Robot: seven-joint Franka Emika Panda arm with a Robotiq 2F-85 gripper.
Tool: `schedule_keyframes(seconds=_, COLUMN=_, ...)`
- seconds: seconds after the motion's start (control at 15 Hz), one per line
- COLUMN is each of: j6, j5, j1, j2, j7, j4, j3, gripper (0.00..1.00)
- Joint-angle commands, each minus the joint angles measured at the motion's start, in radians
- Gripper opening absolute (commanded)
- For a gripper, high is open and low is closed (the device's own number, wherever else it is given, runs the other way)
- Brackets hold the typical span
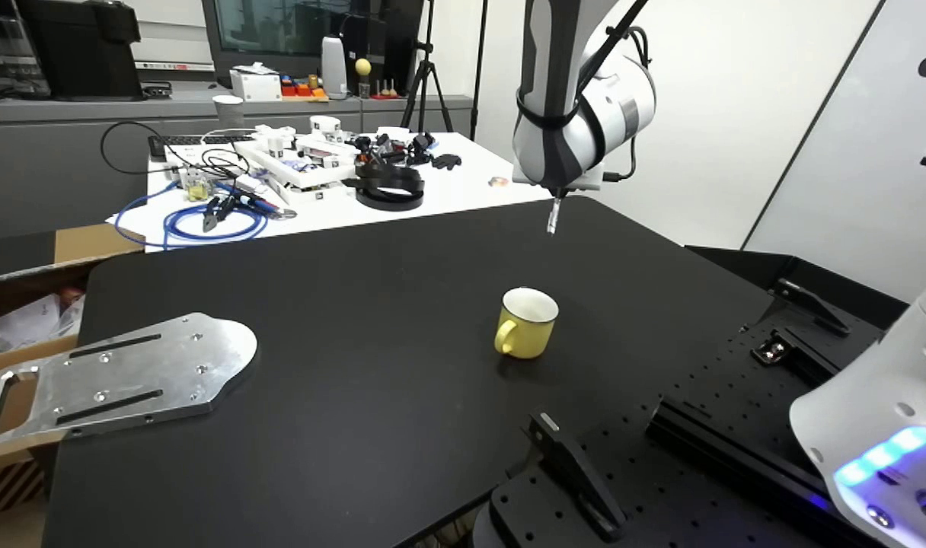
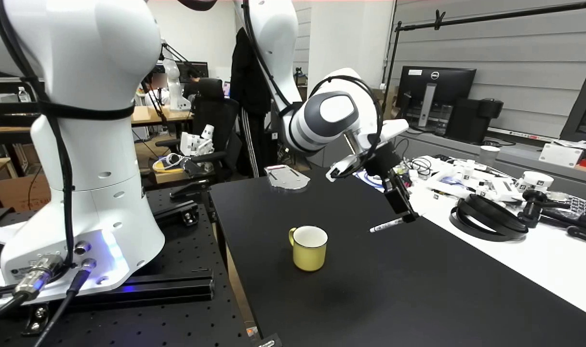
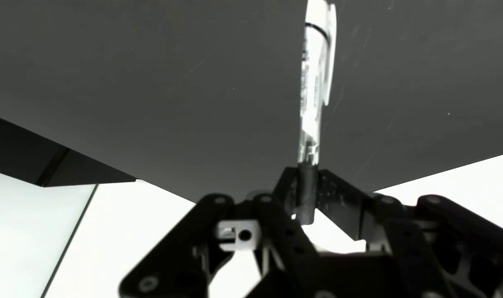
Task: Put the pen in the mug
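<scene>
The yellow mug (image 1: 525,339), white inside, stands upright on the black table and also shows in an exterior view (image 2: 309,256). It is out of the wrist view. My gripper (image 3: 307,184) is shut on the dark end of the pen (image 3: 311,82). The pen's pale, printed body with a clip sticks out past the fingertips. In an exterior view the pen (image 2: 387,225) slants down from the gripper (image 2: 408,217), its free end toward the mug. In an exterior view the pen (image 1: 553,216) hangs above the table, beyond the mug and apart from it; the fingers are mostly hidden there.
A metal plate (image 1: 158,358) lies at one edge of the black table (image 1: 371,426). A white table (image 1: 463,186) adjoins it, with black rings (image 1: 387,189), cables and parts. The robot base (image 2: 90,202) stands on a perforated black plate with rails and clamps.
</scene>
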Motion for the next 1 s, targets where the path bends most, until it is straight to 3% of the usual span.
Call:
schedule_keyframes(seconds=0.0, j6=0.030, j5=0.050, j1=0.070, j2=-0.011, j7=-0.031, j4=-0.061, j3=-0.016, gripper=0.05)
schedule_keyframes(seconds=0.93, j6=0.022, j5=0.113, j1=0.224, j2=-0.029, j7=-0.076, j4=-0.140, j3=0.033, gripper=0.05)
